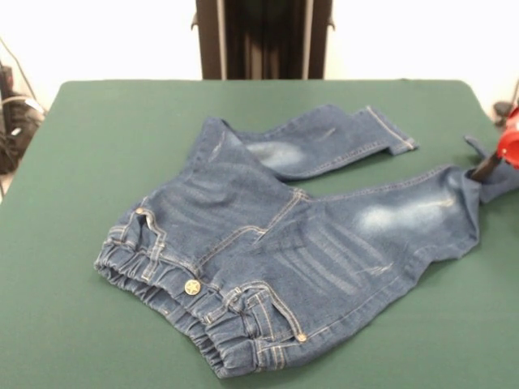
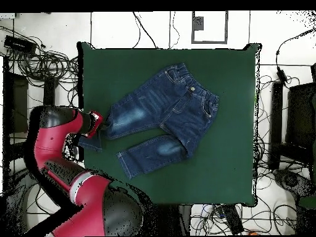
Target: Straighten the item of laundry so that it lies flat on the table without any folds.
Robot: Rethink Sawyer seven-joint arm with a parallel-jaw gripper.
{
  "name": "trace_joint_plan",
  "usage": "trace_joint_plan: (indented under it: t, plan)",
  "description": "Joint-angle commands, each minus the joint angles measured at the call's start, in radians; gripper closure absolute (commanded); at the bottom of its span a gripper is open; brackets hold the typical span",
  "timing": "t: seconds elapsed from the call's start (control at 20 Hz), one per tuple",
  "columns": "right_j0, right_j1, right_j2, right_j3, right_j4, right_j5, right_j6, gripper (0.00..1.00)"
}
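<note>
waistband: nearest part in the front view; elastic, gathered and bunched, thick. Poor place to pull from, it will just stretch.
star button [image 1: 192, 286]: brass, on the waistband front. Only marking I can see; no readable text or brand anywhere.
jeans [image 1: 268, 243]: small blue denim pair, front side up, lying across the middle of the green table [image 1: 81, 324], waist toward the front camera, legs running away and splayed apart.
handling: light, soft but fairly stiff for cloth; denim should drag across the felt-like top with some friction and hold creases. Not fragile.
thigh patches: faded whitish, mostly flat, some ripples across the near leg.
far leg: lies flat, hem [image 1: 389, 130] spread out, apart from the other leg.
near-leg cuff: at the table's side edge, lifted and folded at my gripper [image 1: 484, 168].
my jaws: at that cuff; looks like I have it pinched, but the tips are hidden by cloth, so I cannot tell how far open they are.
grip choice: my judgement, cuff hems are best, doubled seams, pull outward along the leg.
</note>
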Motion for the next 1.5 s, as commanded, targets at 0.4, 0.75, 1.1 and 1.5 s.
trace_joint_plan:
  t: [0.4, 0.75, 1.1, 1.5]
  plan:
    - [0.035, 0.104, 0.138, -0.192, 0.114, -0.163, 0.137, 1.0]
    - [0.035, 0.123, 0.155, -0.228, 0.126, -0.188, 0.161, 1.0]
    - [0.043, 0.156, 0.154, -0.257, 0.101, -0.208, 0.165, 1.0]
    - [0.025, 0.094, 0.128, -0.165, 0.153, -0.177, 0.17, 1.0]
